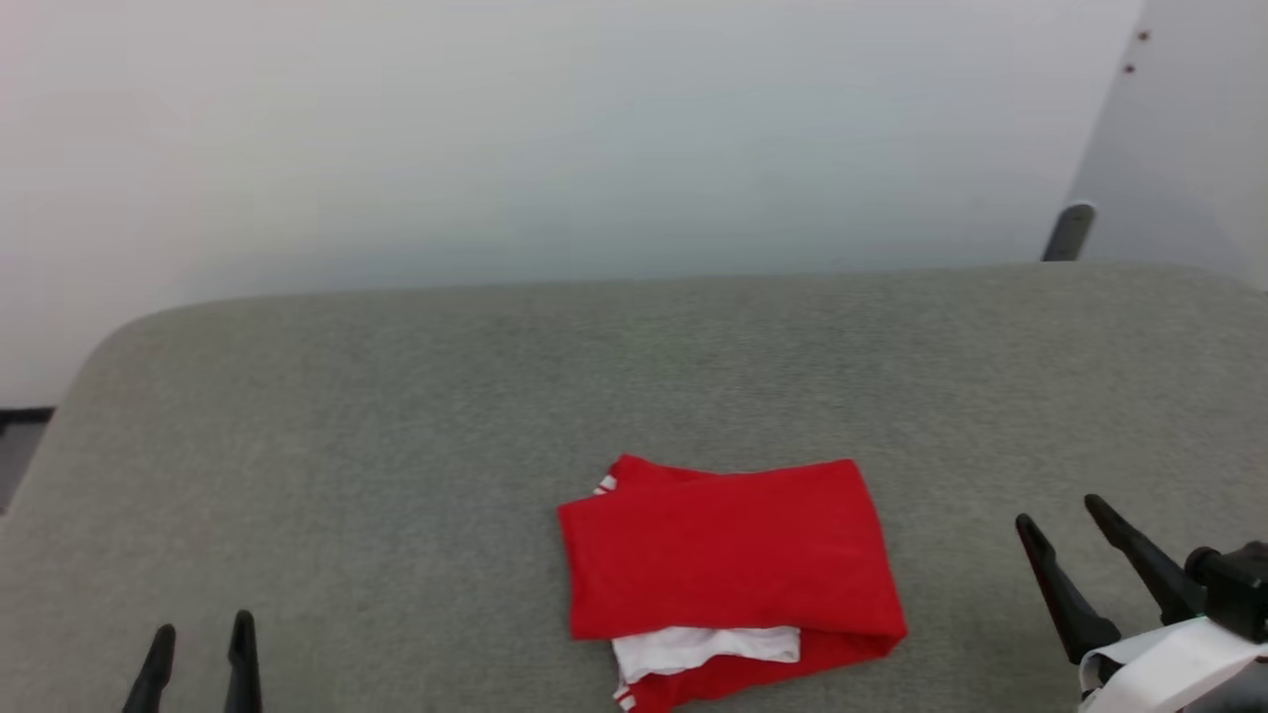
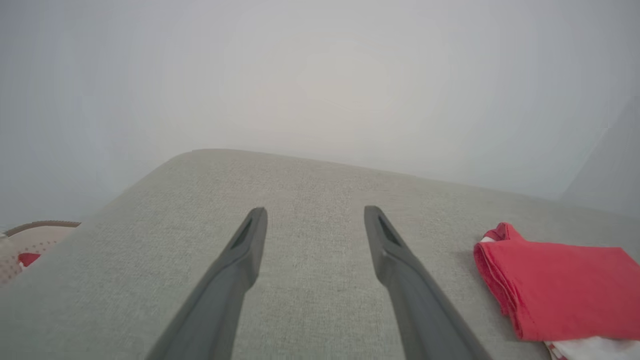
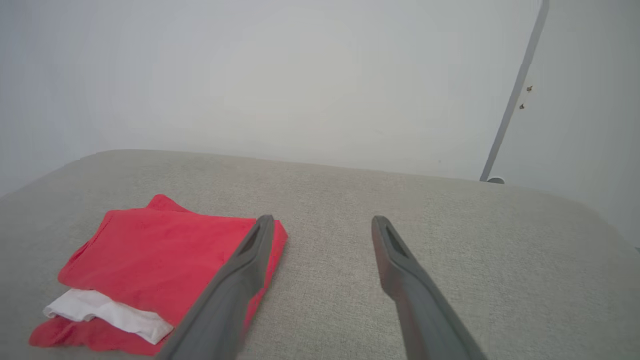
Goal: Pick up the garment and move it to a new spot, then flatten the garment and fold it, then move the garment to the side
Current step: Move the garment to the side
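Both spread wide, empty: left gripper (image 1: 198,626), right gripper (image 1: 1055,510). Folded bright red jersey garment (image 1: 728,555) lies between them on grey fabric table (image 1: 396,396), long axis crosswise, nearer right gripper.

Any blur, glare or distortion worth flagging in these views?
Head view: soft even light, no glare, garment crisp. Left wrist view: grey cushion bowed by the wide angle. Right wrist view: fingers slightly soft toward the bottom edge.

The garment (image 1: 728,569) is a bright red shirt folded into a compact, roughly rectangular bundle lying flat. A white panel protrudes from between the layers at the near edge. Red-and-white stripe trim shows at the far left and near left corners.
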{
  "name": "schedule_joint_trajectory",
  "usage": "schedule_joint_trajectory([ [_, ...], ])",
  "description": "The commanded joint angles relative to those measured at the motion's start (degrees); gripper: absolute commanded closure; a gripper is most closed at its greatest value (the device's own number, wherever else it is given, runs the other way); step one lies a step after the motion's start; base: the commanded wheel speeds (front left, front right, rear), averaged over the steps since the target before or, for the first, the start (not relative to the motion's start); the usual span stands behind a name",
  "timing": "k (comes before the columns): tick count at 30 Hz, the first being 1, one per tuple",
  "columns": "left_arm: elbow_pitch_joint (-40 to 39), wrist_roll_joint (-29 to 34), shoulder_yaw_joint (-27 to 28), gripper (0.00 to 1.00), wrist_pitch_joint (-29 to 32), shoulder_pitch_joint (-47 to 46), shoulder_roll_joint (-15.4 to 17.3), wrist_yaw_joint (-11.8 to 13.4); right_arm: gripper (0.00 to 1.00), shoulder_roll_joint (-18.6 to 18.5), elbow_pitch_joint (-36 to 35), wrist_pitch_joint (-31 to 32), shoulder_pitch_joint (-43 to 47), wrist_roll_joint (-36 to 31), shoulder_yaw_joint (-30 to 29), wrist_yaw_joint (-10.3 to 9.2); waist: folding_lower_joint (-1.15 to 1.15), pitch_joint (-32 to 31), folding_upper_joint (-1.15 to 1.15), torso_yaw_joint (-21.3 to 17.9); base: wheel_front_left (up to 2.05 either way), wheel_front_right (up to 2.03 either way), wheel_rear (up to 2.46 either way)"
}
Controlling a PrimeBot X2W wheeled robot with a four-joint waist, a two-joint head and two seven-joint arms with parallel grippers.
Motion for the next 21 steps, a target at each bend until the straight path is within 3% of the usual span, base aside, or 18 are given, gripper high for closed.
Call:
schedule_joint_trajectory([
  [1, -0.2, 0.0, -0.1, 0.00, 0.0, -0.4, 0.3, -0.2, 0.00, 0.0, -0.2, 0.2, -0.8, 0.3, 0.2, -0.04, 0.00, 0.6, 0.00, 2.2, 0.00, 0.00, 0.00],
  [13, 0.2, -0.1, -5.5, 0.00, 0.0, -3.7, 0.1, -0.2, 0.00, -0.8, 5.5, 4.7, -4.3, 1.4, 3.7, -0.04, 0.00, 4.4, 0.00, 12.5, 0.00, 0.00, 0.00],
  [21, 0.7, -0.3, -8.3, 0.00, 0.0, -6.4, -1.1, -0.2, 0.00, -1.2, 12.6, 10.7, -6.6, 3.2, 5.3, -0.05, 0.00, 8.0, 0.00, 16.2, 0.00, 0.00, 0.00],
])
